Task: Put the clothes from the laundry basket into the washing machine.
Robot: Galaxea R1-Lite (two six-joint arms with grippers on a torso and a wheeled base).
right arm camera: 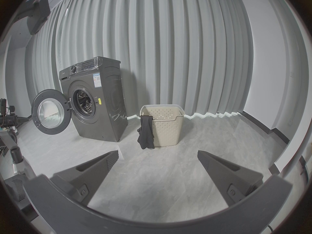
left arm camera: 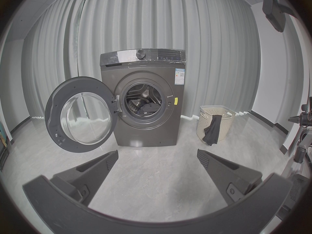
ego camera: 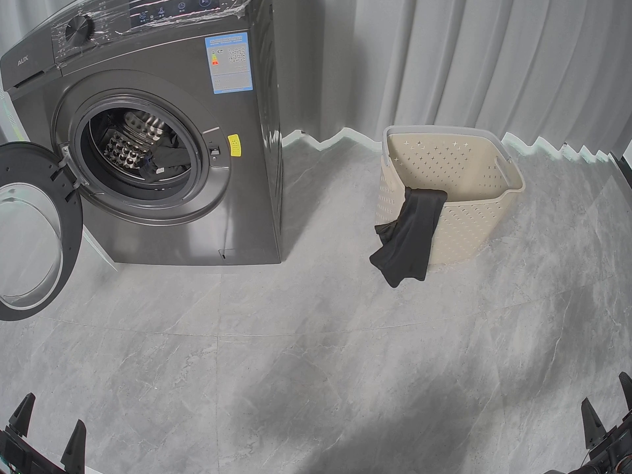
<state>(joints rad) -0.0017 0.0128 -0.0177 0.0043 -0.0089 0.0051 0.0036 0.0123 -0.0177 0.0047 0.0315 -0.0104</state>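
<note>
A dark grey washing machine [ego camera: 197,185] stands at the left with its round door [ego camera: 33,232] swung open; dark clothes [ego camera: 168,160] lie inside the drum. A beige laundry basket [ego camera: 474,166] stands on the floor to its right, and a black garment [ego camera: 411,235] hangs over its front rim, reaching down to the floor. My left gripper [ego camera: 47,424] is open at the near left, far from both. My right gripper [ego camera: 609,406] is open at the near right. The wrist views show the machine [left arm camera: 144,98], the basket [right arm camera: 164,125] and the garment [right arm camera: 146,132] well ahead of the open fingers.
Grey tiled floor [ego camera: 316,363] stretches between me and the machine and basket. Pale curtains [ego camera: 461,41] close off the back. The open door juts out toward the near left.
</note>
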